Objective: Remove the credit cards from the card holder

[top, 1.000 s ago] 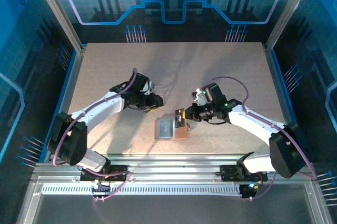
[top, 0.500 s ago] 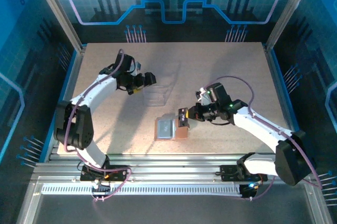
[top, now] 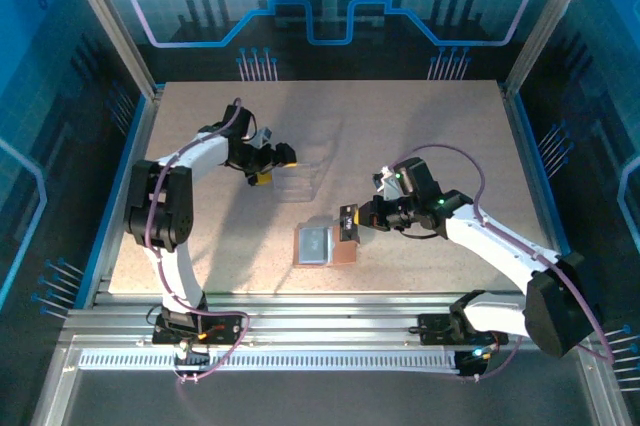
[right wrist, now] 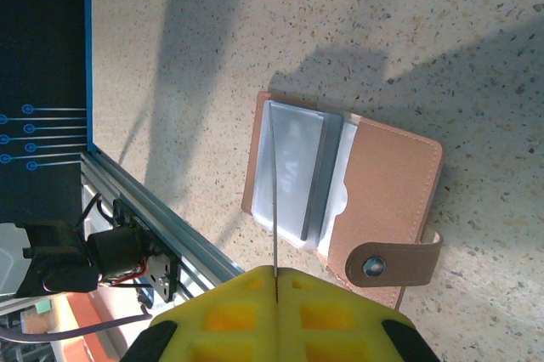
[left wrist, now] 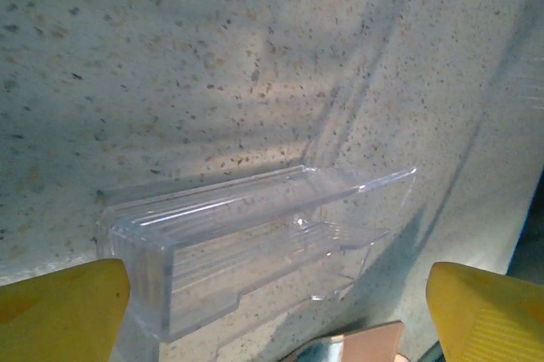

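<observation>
The salmon-pink card holder [right wrist: 387,188] lies open and flat on the table, also seen from above as the card holder [top: 343,253]. Silver-grey credit cards [right wrist: 297,171] still sit in its pale inner pocket. My right gripper [right wrist: 276,281] hovers over the holder's right edge, shut on one thin credit card [right wrist: 274,200] that I see edge-on as a grey line. From above, the right gripper [top: 348,221] is at the holder's right side. My left gripper [left wrist: 274,315] is open, its yellow fingertips [left wrist: 64,307] spread wide around nothing, just left of a clear plastic tray [left wrist: 255,234].
The clear tray [top: 296,181] stands on the table between the left gripper [top: 268,162] and the card holder. The speckled tabletop [top: 420,126] is bare at the back and right. An aluminium rail [top: 330,311] runs along the near edge.
My left gripper has opened and pulled back to the upper left, leaving the clear tray on the table. My right gripper stays shut on its card, shifted only slightly.
</observation>
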Robot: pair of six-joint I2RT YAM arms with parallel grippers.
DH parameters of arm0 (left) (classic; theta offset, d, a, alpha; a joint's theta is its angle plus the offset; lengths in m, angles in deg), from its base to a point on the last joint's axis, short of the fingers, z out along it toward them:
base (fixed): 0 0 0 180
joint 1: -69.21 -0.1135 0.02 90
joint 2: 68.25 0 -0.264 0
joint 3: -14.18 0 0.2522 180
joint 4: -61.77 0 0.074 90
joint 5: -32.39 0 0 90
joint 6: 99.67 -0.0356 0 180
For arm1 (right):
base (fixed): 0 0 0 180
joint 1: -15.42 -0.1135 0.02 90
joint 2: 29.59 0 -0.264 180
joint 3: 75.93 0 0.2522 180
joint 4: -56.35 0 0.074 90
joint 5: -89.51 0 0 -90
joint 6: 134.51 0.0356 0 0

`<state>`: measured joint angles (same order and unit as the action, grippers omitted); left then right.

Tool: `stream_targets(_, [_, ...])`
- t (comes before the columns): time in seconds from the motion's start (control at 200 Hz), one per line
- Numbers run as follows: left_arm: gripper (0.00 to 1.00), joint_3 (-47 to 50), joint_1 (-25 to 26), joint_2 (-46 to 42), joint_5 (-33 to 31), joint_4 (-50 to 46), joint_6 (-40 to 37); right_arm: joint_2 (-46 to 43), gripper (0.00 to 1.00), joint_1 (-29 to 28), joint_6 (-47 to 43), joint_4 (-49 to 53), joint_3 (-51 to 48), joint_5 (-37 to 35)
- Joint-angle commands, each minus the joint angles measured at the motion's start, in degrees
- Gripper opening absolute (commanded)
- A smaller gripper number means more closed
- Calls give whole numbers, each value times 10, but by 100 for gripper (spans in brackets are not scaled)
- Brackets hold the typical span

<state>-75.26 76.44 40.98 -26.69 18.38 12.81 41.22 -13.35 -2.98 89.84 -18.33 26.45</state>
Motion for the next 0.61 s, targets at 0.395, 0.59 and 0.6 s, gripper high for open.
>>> stream_targets(0.395, [90, -23, 54, 26, 53, 23, 30, -17, 0, 10, 4, 5, -16, -9])
stream_targets(0.59, [89, -3, 76, 23, 39, 40, 56, -18, 0, 13, 3, 6, -16, -7])
stream_targets(0.6, [89, -1, 77, 23, 40, 41, 57, -18, 0, 13, 3, 6, -16, -7])
